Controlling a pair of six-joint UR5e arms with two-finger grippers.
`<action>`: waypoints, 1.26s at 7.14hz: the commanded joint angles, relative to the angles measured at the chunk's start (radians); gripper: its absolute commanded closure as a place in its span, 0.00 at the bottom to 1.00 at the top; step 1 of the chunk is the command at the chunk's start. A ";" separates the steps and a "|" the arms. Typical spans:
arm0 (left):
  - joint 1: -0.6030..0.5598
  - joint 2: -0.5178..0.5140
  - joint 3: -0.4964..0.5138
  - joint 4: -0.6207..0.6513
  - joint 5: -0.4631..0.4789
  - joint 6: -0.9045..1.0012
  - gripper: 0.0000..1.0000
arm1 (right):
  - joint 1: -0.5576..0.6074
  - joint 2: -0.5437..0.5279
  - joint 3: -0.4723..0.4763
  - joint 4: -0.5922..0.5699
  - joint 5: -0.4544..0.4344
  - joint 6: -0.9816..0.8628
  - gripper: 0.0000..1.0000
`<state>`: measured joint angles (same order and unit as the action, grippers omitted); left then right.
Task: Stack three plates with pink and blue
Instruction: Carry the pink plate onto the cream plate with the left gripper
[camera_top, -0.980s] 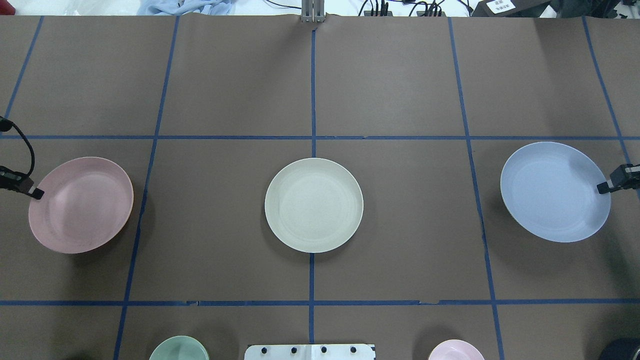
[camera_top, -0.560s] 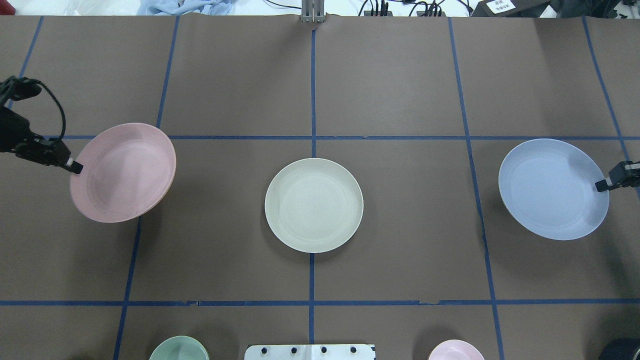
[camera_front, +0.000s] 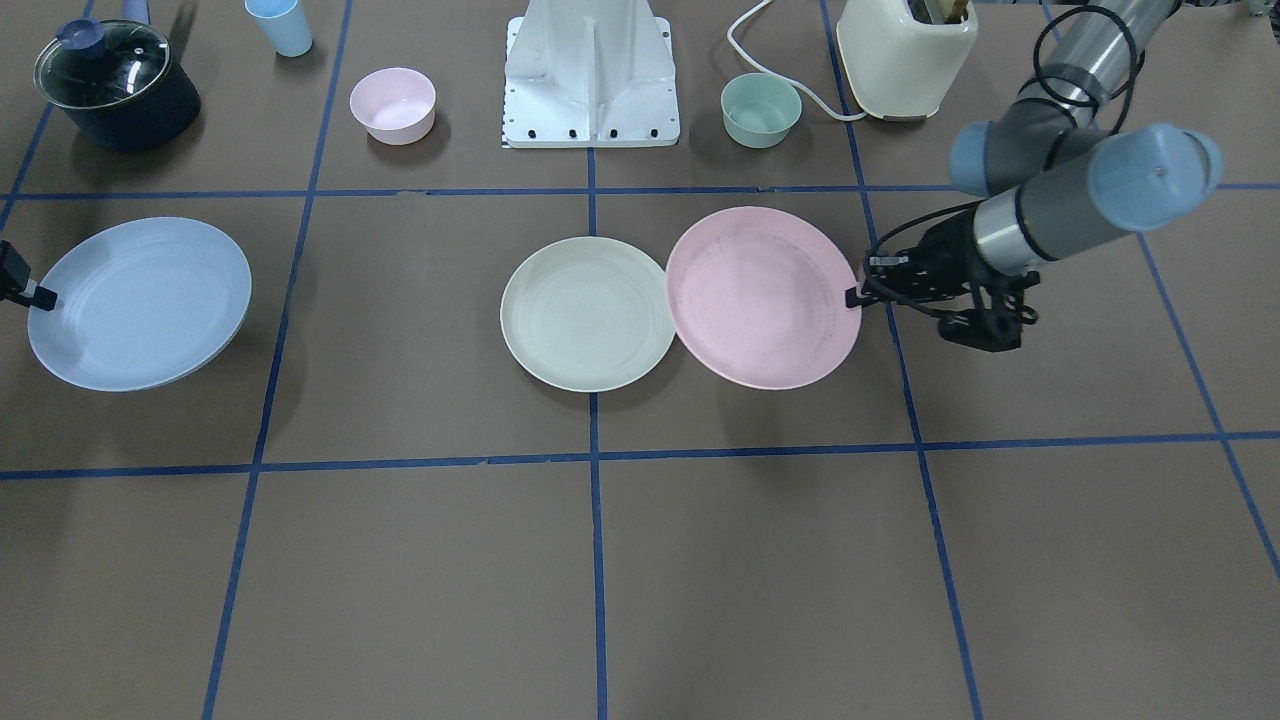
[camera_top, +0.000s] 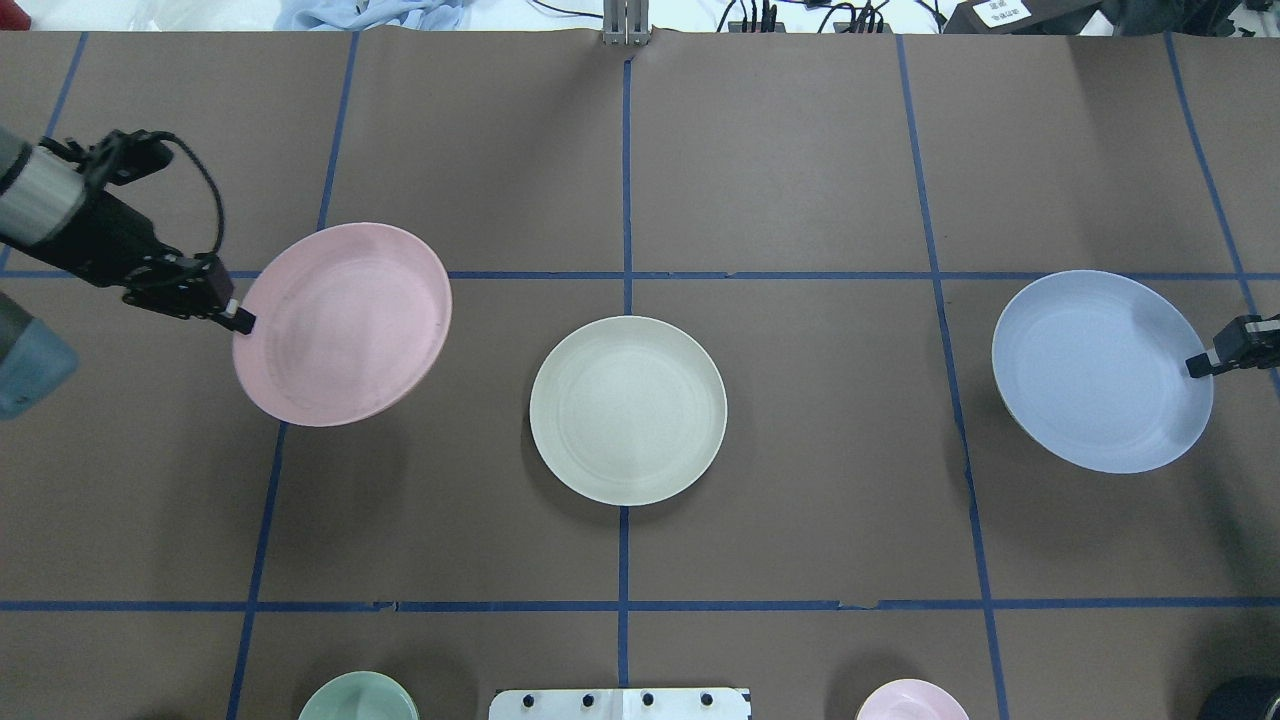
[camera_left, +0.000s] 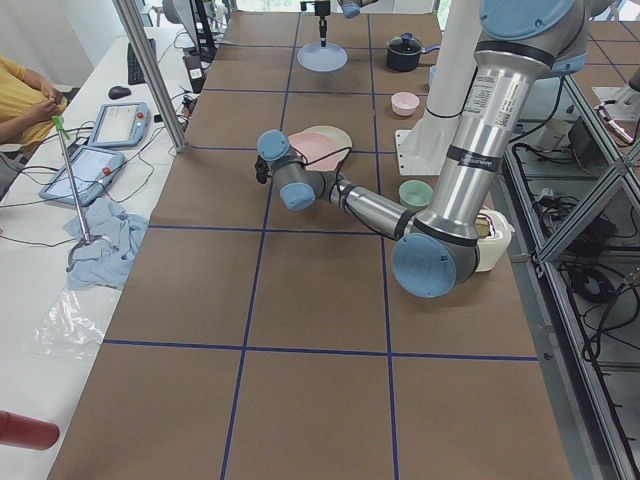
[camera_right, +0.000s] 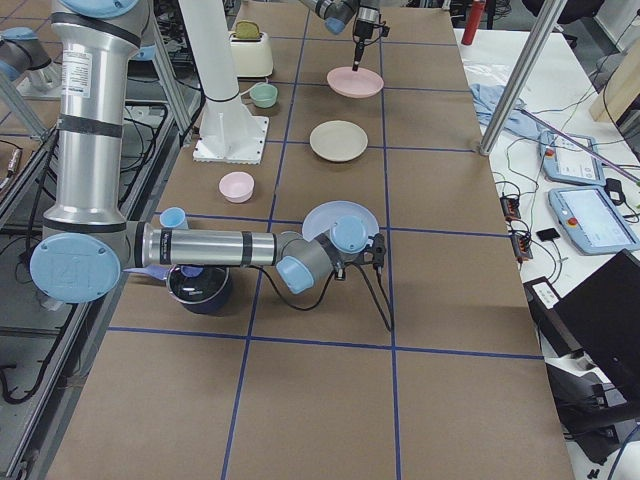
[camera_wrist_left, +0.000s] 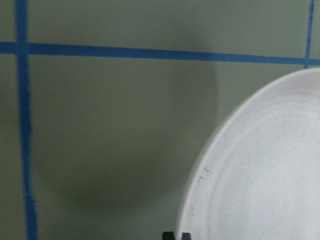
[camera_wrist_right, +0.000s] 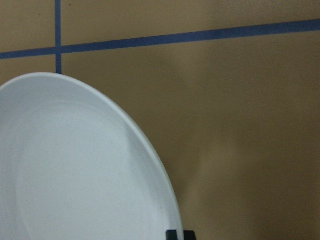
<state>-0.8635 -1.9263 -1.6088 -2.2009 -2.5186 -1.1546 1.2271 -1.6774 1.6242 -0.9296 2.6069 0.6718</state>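
left jaws pinch the pink plate (camera_top: 342, 324), right jaws pinch the blue plate (camera_top: 1100, 372).

Right gripper (camera_top: 1192, 368) cropped by right frame edge; pink plate (camera_wrist_left: 265, 170), blue plate (camera_wrist_right: 75, 165) cropped in wrist views.

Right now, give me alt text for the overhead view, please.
The left tool holds the pink plate by its rim, left of a cream plate at the centre. The right tool holds the blue plate by its rim, far right.
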 joint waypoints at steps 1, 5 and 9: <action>0.124 -0.112 0.024 0.004 0.120 -0.109 1.00 | 0.000 0.025 0.009 -0.002 0.001 0.037 1.00; 0.242 -0.207 0.097 0.003 0.271 -0.105 1.00 | 0.000 0.053 0.014 0.000 0.010 0.089 1.00; 0.247 -0.232 0.119 0.004 0.288 -0.102 1.00 | 0.000 0.053 0.014 0.000 0.012 0.089 1.00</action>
<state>-0.6174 -2.1581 -1.4900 -2.1978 -2.2304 -1.2581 1.2272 -1.6246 1.6382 -0.9296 2.6183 0.7607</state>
